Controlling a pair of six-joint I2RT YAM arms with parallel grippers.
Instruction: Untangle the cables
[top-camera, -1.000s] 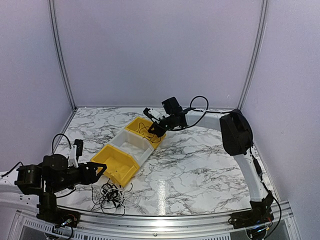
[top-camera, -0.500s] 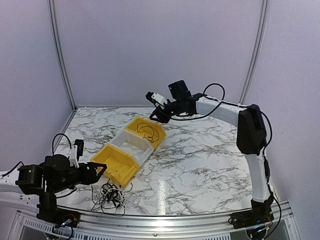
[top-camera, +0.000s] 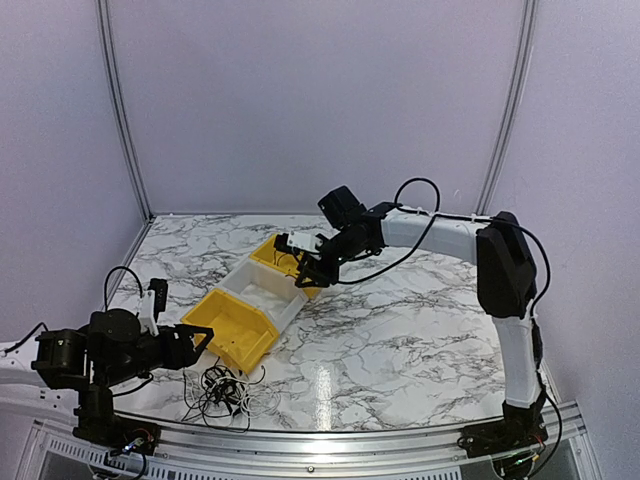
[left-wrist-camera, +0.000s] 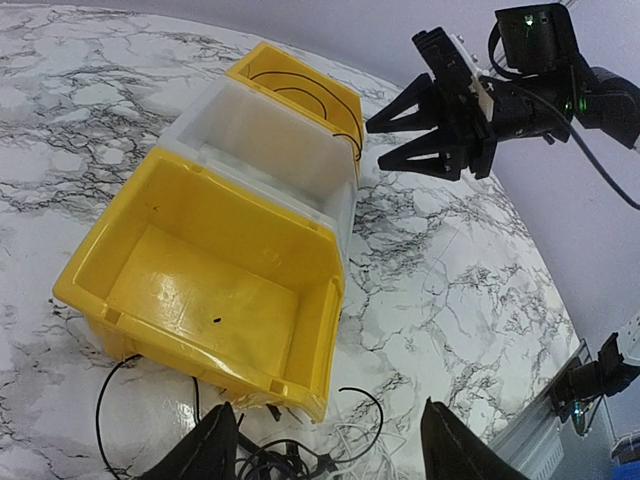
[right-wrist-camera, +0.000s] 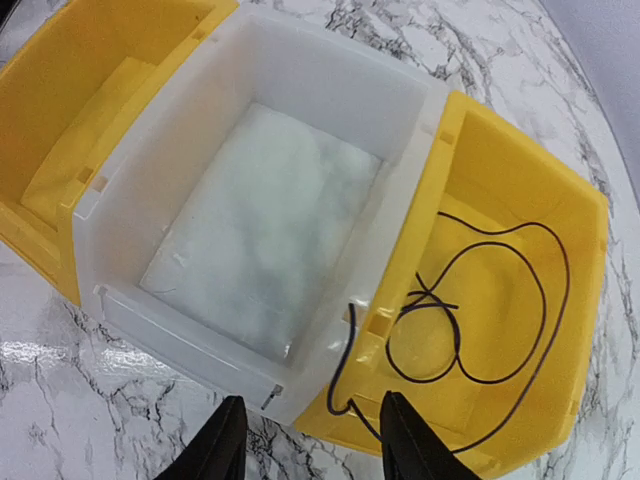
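Black-and-white thin cable tangle (top-camera: 220, 392) sitting on the marble tabletop (top-camera: 400, 340), right in front of the near yellow plastic bin (top-camera: 235, 330) | one loose black cable (right-wrist-camera: 428, 297) coiled in the far yellow plastic bin (right-wrist-camera: 520, 160), next to the white translucent bin (right-wrist-camera: 330, 80) | left gripper (left-wrist-camera: 335, 450) jaws wide apart, empty, just above the tangle | right gripper (right-wrist-camera: 315, 445) jaws apart, nothing in them, hovering over the bins

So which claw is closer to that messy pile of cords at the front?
Left. The left gripper sits just behind the pile of cords; the right gripper is far off, above the far yellow bin.
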